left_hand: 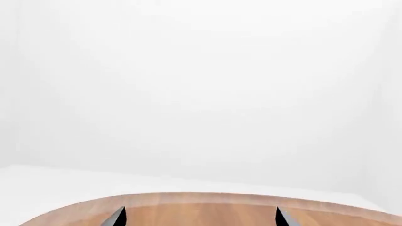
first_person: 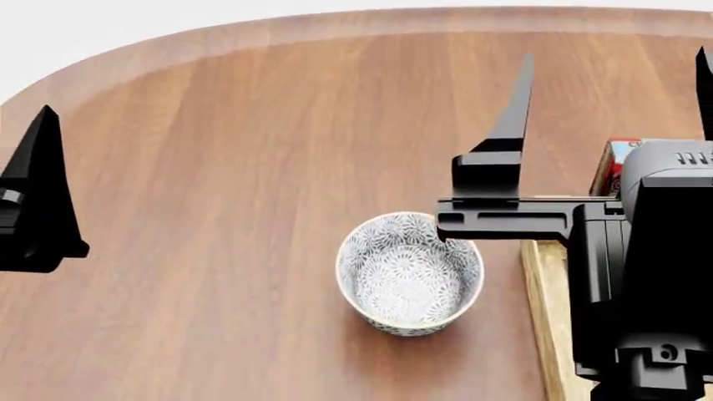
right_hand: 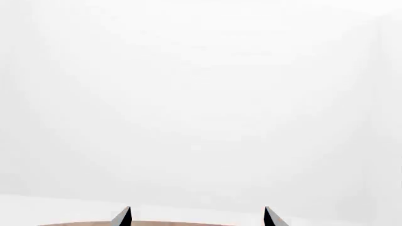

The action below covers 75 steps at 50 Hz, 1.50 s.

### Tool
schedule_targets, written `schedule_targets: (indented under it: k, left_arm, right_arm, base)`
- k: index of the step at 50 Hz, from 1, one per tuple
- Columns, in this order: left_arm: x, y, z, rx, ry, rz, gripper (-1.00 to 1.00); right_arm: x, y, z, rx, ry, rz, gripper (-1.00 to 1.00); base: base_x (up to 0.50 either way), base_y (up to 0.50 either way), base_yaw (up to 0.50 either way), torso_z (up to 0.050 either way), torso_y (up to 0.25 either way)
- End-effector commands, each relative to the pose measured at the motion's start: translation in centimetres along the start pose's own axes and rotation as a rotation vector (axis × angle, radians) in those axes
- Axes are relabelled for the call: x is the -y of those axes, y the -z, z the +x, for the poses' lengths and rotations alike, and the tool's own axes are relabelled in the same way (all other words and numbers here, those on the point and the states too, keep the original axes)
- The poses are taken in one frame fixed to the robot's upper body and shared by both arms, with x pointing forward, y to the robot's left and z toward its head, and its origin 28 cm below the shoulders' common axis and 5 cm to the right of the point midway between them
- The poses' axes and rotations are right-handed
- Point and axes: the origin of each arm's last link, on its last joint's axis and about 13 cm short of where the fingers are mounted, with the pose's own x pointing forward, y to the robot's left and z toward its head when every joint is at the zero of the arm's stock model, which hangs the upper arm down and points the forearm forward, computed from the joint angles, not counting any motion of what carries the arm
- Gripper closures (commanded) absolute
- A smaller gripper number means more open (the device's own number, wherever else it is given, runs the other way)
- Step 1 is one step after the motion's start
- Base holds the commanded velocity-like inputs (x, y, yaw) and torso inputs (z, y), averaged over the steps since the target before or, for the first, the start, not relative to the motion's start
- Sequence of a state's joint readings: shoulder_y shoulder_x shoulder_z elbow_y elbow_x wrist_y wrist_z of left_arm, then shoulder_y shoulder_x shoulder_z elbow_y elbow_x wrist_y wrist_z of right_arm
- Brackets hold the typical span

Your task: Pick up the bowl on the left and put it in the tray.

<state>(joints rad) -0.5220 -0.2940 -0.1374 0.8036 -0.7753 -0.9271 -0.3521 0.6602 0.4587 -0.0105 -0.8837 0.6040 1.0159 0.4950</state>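
The long light-wood slatted tray shows only one edge strip; the black right gripper and its arm cover the rest. A red box behind that arm is mostly hidden, label unreadable. The left gripper is cut by the head view's edge, its jaw spacing undeterminable there.

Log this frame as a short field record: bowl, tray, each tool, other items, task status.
bowl: bowl upright on the wooden table, empty, not held
tray: tray just right of the bowl, only its light-wood edge shows, the rest hidden by the right arm
left tool: left tool open, holding nothing
right tool: right tool open, holding nothing, raised beside the bowl
other: red box partly hidden behind the right arm
status: bowl not yet picked up
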Motion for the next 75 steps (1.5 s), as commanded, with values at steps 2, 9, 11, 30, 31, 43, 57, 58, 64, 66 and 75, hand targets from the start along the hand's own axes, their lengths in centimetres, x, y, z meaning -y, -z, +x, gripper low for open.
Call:
schedule_targets:
  k: [2, 9, 11, 30, 31, 43, 57, 58, 64, 66, 75]
  left_arm:
    - [-0.02, 0.10, 0.14, 0.007, -0.003, 0.014, -1.00]
    - [0.06, 0.10, 0.20, 0.010, 0.002, 0.020, -1.00]
    - [0.08, 0.15, 0.19, 0.007, 0.004, 0.016, -1.00]
    - [-0.01, 0.22, 0.17, 0.009, -0.007, 0.018, -1.00]
    - [-0.03, 0.24, 0.14, 0.008, -0.007, 0.016, -1.00]
    - [-0.08, 0.31, 0.07, 0.006, -0.008, 0.020, -1.00]
    - [-0.17, 0.41, 0.08, 0.003, -0.014, 0.018, -1.00]
    - [-0.18, 0.44, 0.09, 0.003, -0.016, 0.019, -1.00]
    - [-0.18, 0.40, 0.07, 0.005, -0.019, 0.019, -1.00]
    - [-0.19, 0.37, 0.08, 0.005, -0.020, 0.017, -1.00]
    - [-0.21, 0.30, 0.11, 0.014, -0.043, 0.011, -1.00]
  right_arm:
    - [0.10, 0.34, 0.31, -0.012, 0.009, -0.006, -1.00]
    - [0.16, 0.40, 0.37, -0.012, 0.010, -0.007, -1.00]
    - [0.18, 0.45, 0.34, -0.013, 0.011, -0.006, -1.00]
    - [0.13, 0.60, 0.18, 0.000, -0.003, 0.003, -1.00]
    - [0.16, 0.61, 0.20, 0.000, 0.002, 0.004, -1.00]
    - [0.02, 0.61, 0.22, -0.001, -0.013, -0.004, -1.00]
    - [0.00, 0.86, 0.41, -0.013, -0.029, -0.001, -1.00]
    - [-0.01, 0.88, 0.40, -0.014, -0.030, -0.001, -1.00]
    - [-0.02, 0.89, 0.37, -0.026, -0.044, 0.009, -1.00]
    - [-0.06, 0.94, 0.38, -0.025, -0.046, 0.002, -1.00]
    - [-0.30, 0.83, 0.52, -0.012, -0.093, -0.025, -1.00]
  base:
    - [0.00, 0.00, 0.00, 0.000, -0.250]
    - [0.00, 0.00, 0.00, 0.000, -0.250]
    - [0.00, 0.00, 0.00, 0.000, -0.250]
    - [0.00, 0.00, 0.00, 0.000, -0.250]
    - [0.00, 0.00, 0.00, 0.000, -0.250]
    - [0.00, 0.00, 0.00, 0.000, -0.250]
    - [0.00, 0.00, 0.00, 0.000, -0.250]
    - [0.00, 0.00, 0.00, 0.000, -0.250]
    - [0.00, 0.00, 0.00, 0.000, -0.250]
    - [0.00, 0.00, 0.00, 0.000, -0.250]
    - [0.00, 0.00, 0.00, 0.000, -0.212]
